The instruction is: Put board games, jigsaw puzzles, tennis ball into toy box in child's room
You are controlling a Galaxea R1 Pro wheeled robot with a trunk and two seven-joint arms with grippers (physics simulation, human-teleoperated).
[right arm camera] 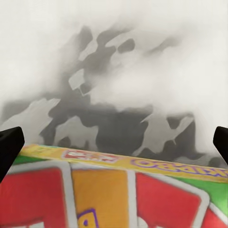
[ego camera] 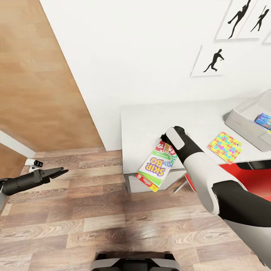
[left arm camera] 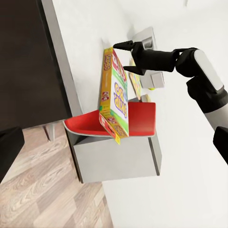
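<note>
My right gripper [ego camera: 166, 140] is open at the top edge of a green-edged "Skip-Bo" board game [ego camera: 156, 166], which lies askew over the left front corner of the pale grey table [ego camera: 143, 120]. From the left wrist view, the same board game [left arm camera: 115, 95] lies flat by the right gripper [left arm camera: 124, 49]. Its red and yellow cover [right arm camera: 114, 190] fills the foreground of the right wrist view. A jigsaw puzzle [ego camera: 224, 147] lies flat on the table. The light grey toy box [ego camera: 242, 118] at the table's right end holds a blue board game [ego camera: 264, 119]. My left gripper [ego camera: 62, 173] is open over the floor, far to the left.
A red chair [ego camera: 244, 177] is tucked under the table beside my right arm. The white wall behind carries black silhouette posters [ego camera: 212, 60]. A wooden door panel [ego camera: 37, 75] stands at the left. Wood plank floor [ego camera: 94, 210] spreads in front of my base [ego camera: 131, 261].
</note>
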